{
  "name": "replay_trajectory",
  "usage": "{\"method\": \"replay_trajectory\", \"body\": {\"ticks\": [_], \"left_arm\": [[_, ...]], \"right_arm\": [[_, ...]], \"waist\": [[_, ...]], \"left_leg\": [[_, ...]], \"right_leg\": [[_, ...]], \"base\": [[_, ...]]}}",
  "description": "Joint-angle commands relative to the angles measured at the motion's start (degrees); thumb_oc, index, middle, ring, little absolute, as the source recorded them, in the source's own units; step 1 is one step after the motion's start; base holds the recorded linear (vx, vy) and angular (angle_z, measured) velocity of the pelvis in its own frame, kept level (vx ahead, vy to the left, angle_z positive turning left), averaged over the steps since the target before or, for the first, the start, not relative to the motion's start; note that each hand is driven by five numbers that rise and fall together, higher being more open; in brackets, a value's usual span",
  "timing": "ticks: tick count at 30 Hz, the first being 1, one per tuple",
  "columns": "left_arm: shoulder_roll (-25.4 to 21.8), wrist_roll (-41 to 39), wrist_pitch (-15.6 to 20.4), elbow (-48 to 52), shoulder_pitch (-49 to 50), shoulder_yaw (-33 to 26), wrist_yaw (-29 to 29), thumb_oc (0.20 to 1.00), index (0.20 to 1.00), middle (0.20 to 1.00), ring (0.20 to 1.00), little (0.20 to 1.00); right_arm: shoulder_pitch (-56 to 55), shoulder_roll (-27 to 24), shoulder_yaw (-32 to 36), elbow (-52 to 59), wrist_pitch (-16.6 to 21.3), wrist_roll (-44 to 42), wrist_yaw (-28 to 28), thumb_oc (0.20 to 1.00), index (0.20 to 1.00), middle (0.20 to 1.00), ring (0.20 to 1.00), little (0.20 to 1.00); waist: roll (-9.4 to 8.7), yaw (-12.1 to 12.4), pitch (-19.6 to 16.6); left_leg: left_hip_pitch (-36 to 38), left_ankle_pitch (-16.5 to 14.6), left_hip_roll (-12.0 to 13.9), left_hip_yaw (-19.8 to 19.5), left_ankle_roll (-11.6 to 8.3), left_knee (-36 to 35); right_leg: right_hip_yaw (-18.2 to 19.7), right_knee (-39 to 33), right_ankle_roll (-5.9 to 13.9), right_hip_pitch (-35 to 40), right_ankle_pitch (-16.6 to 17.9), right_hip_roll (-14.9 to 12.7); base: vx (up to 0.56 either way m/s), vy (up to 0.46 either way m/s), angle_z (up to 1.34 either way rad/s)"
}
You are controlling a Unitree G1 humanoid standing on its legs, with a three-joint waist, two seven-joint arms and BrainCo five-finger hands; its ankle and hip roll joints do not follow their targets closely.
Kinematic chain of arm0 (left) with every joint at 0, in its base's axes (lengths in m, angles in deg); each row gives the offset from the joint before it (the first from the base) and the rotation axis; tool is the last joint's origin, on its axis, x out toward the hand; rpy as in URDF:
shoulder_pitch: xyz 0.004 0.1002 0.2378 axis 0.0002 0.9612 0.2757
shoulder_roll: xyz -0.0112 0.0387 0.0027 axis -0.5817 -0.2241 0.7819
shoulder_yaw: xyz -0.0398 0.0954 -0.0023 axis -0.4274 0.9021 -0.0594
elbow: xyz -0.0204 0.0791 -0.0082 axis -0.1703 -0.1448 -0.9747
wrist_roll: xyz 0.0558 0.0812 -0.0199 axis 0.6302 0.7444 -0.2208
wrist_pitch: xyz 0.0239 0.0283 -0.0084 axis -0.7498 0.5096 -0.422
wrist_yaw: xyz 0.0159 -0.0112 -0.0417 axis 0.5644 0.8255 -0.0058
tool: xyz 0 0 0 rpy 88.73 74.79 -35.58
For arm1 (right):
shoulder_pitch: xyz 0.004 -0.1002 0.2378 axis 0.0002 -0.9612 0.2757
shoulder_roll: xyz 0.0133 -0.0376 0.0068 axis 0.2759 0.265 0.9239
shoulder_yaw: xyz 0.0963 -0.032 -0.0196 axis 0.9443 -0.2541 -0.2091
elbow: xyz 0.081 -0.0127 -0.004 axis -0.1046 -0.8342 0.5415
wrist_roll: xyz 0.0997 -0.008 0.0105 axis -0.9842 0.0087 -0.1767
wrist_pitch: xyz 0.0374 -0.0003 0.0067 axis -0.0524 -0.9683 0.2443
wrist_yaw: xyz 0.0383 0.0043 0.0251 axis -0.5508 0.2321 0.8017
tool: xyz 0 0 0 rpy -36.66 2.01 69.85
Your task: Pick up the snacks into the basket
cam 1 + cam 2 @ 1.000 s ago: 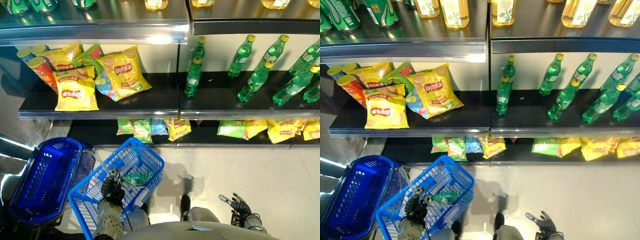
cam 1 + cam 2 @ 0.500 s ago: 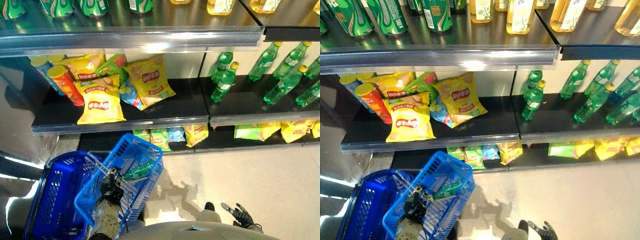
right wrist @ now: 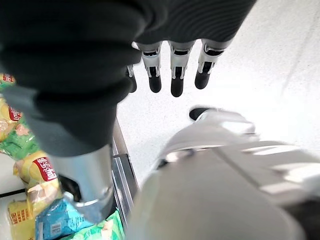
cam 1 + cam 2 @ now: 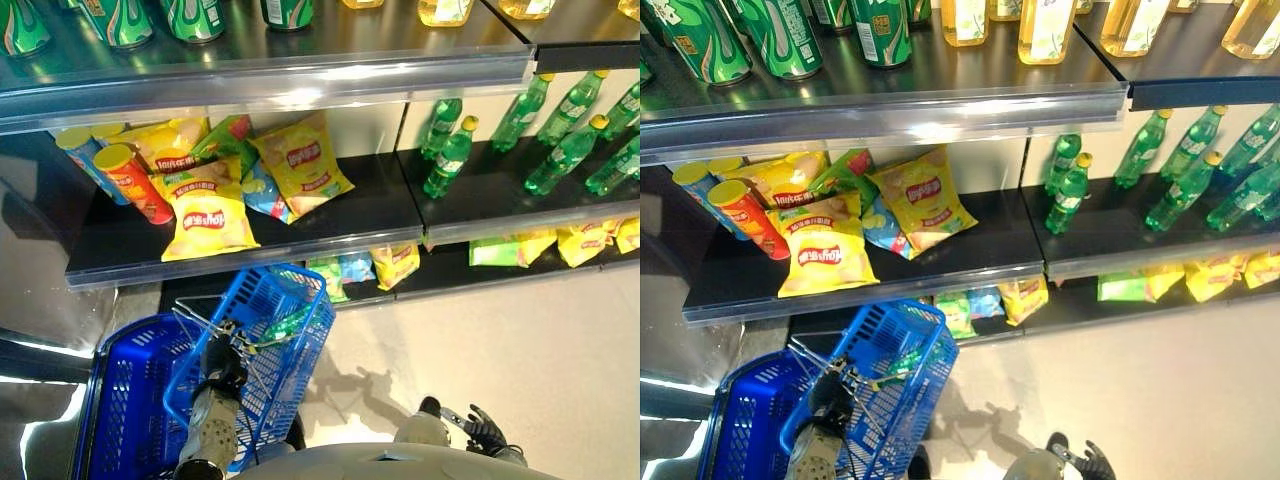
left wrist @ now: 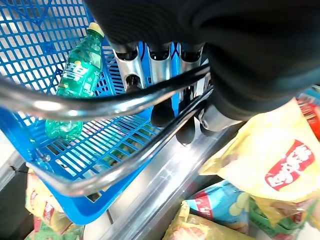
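Snack bags, glossy yellow crinkled foil (image 4: 208,206), lie in a loose heap on the dark middle shelf (image 4: 330,215) with a second yellow bag (image 4: 300,165), a green bag (image 4: 228,135) and a blue one (image 4: 262,192) leaning behind; 3 tall round cardboard tubes (image 4: 130,182) stand at the heap's left. None of the bags is in a basket. The left hand (image 4: 222,362) has its fingers (image 5: 161,85) curled round the thin chromed wire handles (image 5: 125,102) of the light blue plastic lattice basket (image 4: 290,300), which hangs tilted just in front of the shelf edge. Inside it lies 1 green plastic bottle with a yellow cap (image 5: 75,82), on its side against the mesh wall. A darker blue lattice basket (image 4: 120,395) sits on a black-framed stand beside and partly under the first. The right hand (image 4: 478,428) hangs low at the robot's side over the floor, fingers (image 3: 177,67) straight and relaxed, holding nothing. More green bottles (image 4: 450,160) stand on the shelf to the right, and further flat bags (image 4: 392,264) lie on the bottom shelf.
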Motion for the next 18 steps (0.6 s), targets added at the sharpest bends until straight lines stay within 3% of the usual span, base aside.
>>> {"method": "replay_trajectory", "body": {"ticks": [1,6,8,10,11,13,16,17,18], "left_arm": [[-1.2,2.6,5.7,9.5,-1.7,-3.2,2.7,0.2,0.2,0.2,0.2,0.2],[0.0,1.4,5.8,9.4,-1.5,-3.2,2.9,0.2,0.2,0.2,0.2,0.2],[-0.2,0.6,5.8,10.4,-1.2,-2.6,2.8,0.2,0.2,0.2,0.2,0.2],[-0.4,0.5,6.1,10.1,-1.8,-2.5,2.8,0.2,0.2,0.2,0.2,0.2],[-0.5,0.8,6.2,9.8,-2.1,-2.9,2.8,0.2,0.2,0.2,0.2,0.2],[0.1,-1.3,6.4,8.8,-2.1,-4.3,2.2,0.2,0.2,0.2,0.2,0.2],[0.4,-2.4,6.6,8.1,-2.6,-4.8,2.5,0.2,0.2,0.2,0.2,0.2],[0.5,-2.4,6.6,8.1,-2.6,-4.8,2.5,0.2,0.2,0.2,0.2,0.2],[0.9,-3.1,6.4,7.6,-2.8,-4.4,2.0,0.2,0.2,0.2,0.2,0.2]], "right_arm": [[2.1,-1.9,-1.2,-1.3,1.1,-0.1,-0.3,1.0,1.0,1.0,1.0,1.0],[3.3,-1.9,-2.2,-1.4,0.9,0.5,-0.8,1.0,1.0,1.0,1.0,1.0],[3.7,-2.3,-2.4,0.0,1.0,0.4,-0.8,1.0,1.0,1.0,1.0,1.0],[4.2,-2.3,-2.7,0.6,1.1,0.2,-0.8,1.0,1.0,1.0,1.0,1.0],[4.2,-2.0,-3.2,0.9,1.2,0.4,-0.8,1.0,1.0,1.0,1.0,1.0],[5.7,-2.1,-5.1,0.1,1.0,2.2,-0.8,1.0,1.0,1.0,1.0,1.0],[5.9,-2.7,-5.9,2.6,2.0,1.3,-0.9,1.0,1.0,1.0,1.0,1.0],[5.8,-2.7,-5.9,2.6,2.0,1.3,-0.9,1.0,1.0,1.0,1.0,1.0],[5.3,-3.1,-5.9,3.0,2.0,0.9,-1.0,1.0,1.0,1.0,1.0,1.0]], "waist": [[0.79,-0.8,1.0],[0.26,0.7,0.9],[0.53,-0.4,1.2],[0.66,-0.4,1.1],[0.5,0.9,0.7],[-0.27,2.2,0.6],[-1.25,2.6,1.5],[-0.99,2.4,1.6],[-1.09,2.3,1.7]], "left_leg": [[0.3,-2.2,-4.0,1.3,2.26,0.0],[1.5,-1.7,-3.7,2.4,2.09,0.0],[1.3,-1.6,-3.6,2.1,2.45,0.0],[0.8,-1.5,-3.0,2.2,1.81,0.0],[1.4,-1.8,-2.1,2.3,0.93,0.0],[2.7,-0.7,-0.4,3.4,-0.26,1.3],[-2.0,2.5,4.3,4.0,-3.23,14.7],[-2.3,2.1,4.8,3.7,-3.44,15.5],[-3.5,3.8,4.8,3.7,-3.82,13.9]], "right_leg": [[1.5,-4.9,0.94,0.1,5.1,-0.4],[1.4,-5.4,2.06,2.1,6.1,-0.9],[6.2,-0.9,2.73,-1.0,7.3,-1.3],[8.0,-3.5,2.57,-1.0,7.4,-1.6],[4.4,-8.9,2.67,1.5,7.2,-2.6],[3.0,-8.7,1.86,3.4,6.4,-1.5],[0.0,-9.8,-0.36,7.1,4.4,0.1],[-0.4,-9.9,-0.47,7.4,4.4,0.4],[-1.9,-11.8,-0.98,9.6,3.6,1.0]], "base": [[0.17,-0.113,0.13],[0.08,-0.097,0.05],[0.03,-0.148,-0.15],[0.07,-0.19,0.05],[0.13,-0.226,0.2],[0.17,-0.335,-0.19],[0.09,-0.307,-0.13],[0.07,-0.186,0.31],[0.06,-0.078,0.29]]}}
